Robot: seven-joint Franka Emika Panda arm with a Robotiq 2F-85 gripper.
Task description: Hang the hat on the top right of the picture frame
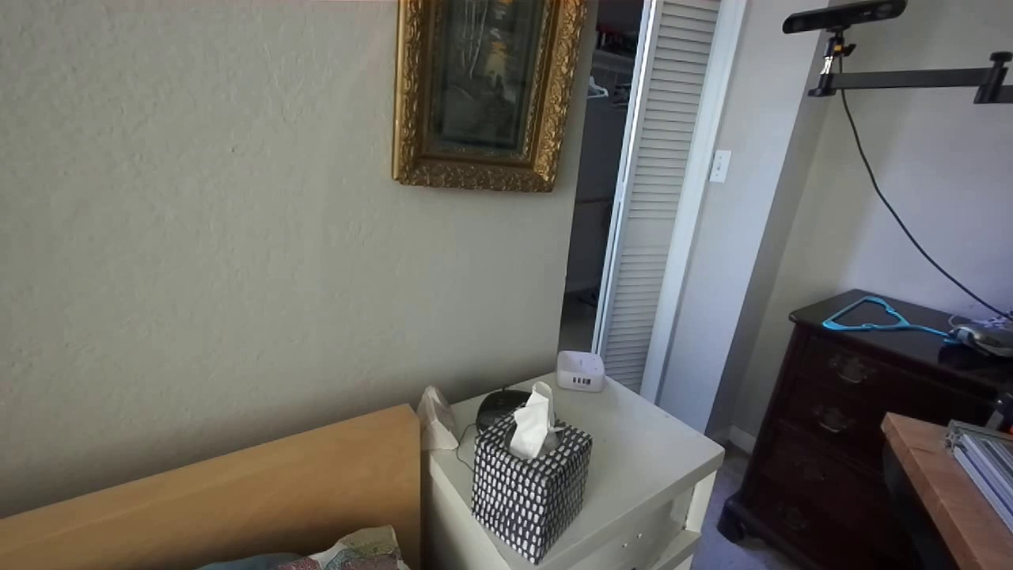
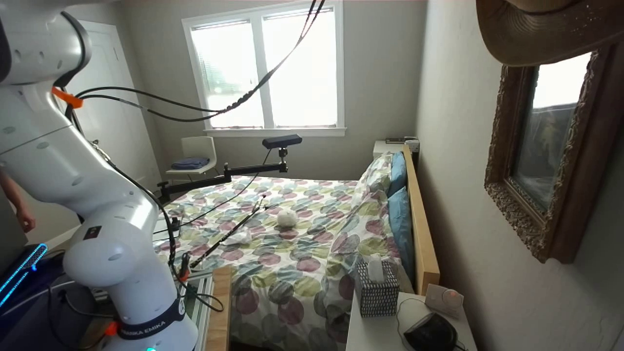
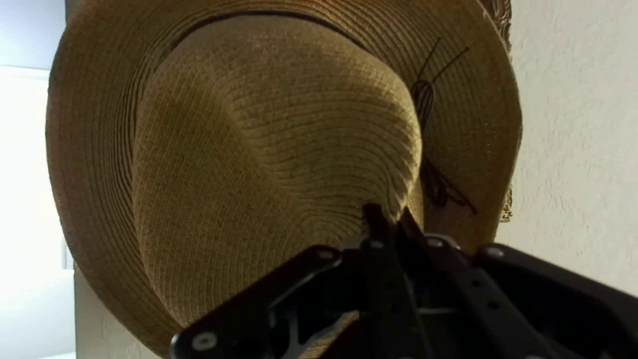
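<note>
Hat (image 3: 269, 149), tan straw. Fills most of your wrist view, creased crown toward you, a dark cord (image 3: 423, 94) beside the crown on the right. In an exterior view you have its brim (image 2: 546, 39) at upper right, overlapping the top of the frame (image 2: 516, 222); whether the two touch cannot be told.

Gripper (image 3: 388, 215). Lower right of your wrist view; closed, fingertips pinching a fold of the crown.

Frame, gilt, carved. On the wall; its dark painting (image 1: 483, 87) lies at top centre in an exterior view, cut off above. Slivers of the edge show past the brim at right in your wrist view.

Arm (image 2: 92, 190), white. Left side of an exterior view.

Box (image 1: 532, 491), black-and-white, a tissue standing from its top. On the nightstand (image 1: 645, 443), lower centre of an exterior view.
</note>
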